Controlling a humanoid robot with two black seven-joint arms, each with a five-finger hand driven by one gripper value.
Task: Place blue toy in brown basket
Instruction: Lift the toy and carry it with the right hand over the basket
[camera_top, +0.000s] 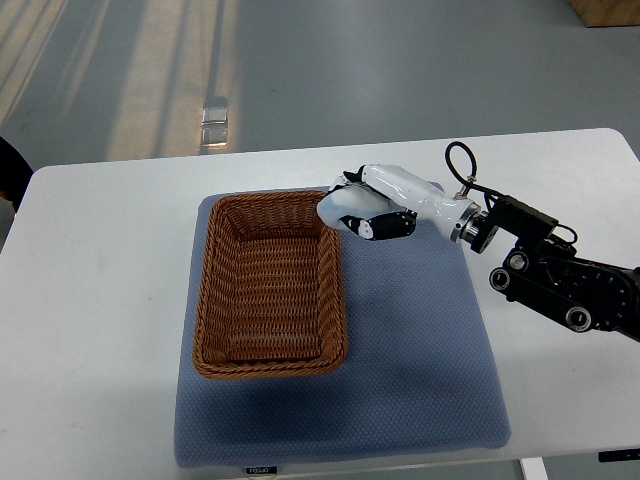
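Right hand (362, 212) over basket (270, 285) right rim | fingers curled, contents unclear | basket interior open

1 steep overhead view, robot's side

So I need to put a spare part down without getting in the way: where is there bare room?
Free: the white table left of the blue-grey mat, the mat's stretch right of the brown wicker basket, and the mat strip in front of the basket. The basket's inside is bare too. Crowded: the basket's far right corner, where the right hand hangs.
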